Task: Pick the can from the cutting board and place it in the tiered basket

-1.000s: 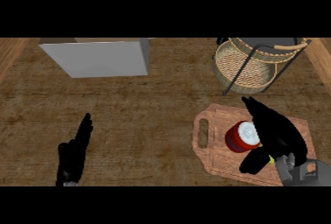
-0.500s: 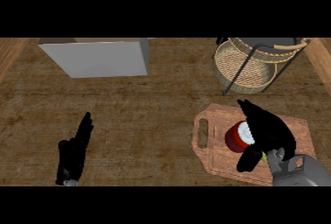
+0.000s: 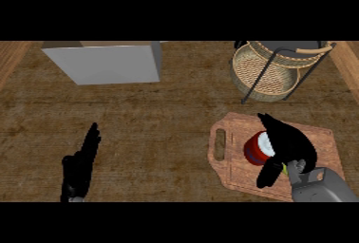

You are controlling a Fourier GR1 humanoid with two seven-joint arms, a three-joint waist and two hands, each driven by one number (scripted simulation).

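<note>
A red can with a white top (image 3: 254,147) stands on the wooden cutting board (image 3: 231,171) at the lower right. My right hand (image 3: 288,141) lies against the can's right side and hides part of it. Its fingers stretch straight past the can toward the board's far edge, and the thumb (image 3: 268,173) points down on the near side, so the hand is open. The wicker tiered basket (image 3: 275,71) in its black wire frame stands at the upper right, beyond the board. My left hand (image 3: 80,161) rests open at the lower left, fingers pointing up.
A grey box (image 3: 105,61) stands at the upper left of the wooden counter. The cutting board has a handle slot (image 3: 220,144) on its left side. Wooden edges run along the far left and far right of the counter.
My right hand has moved slightly left and covers a little more of the can's right side. The can, the basket and my left hand have stayed where they were.
</note>
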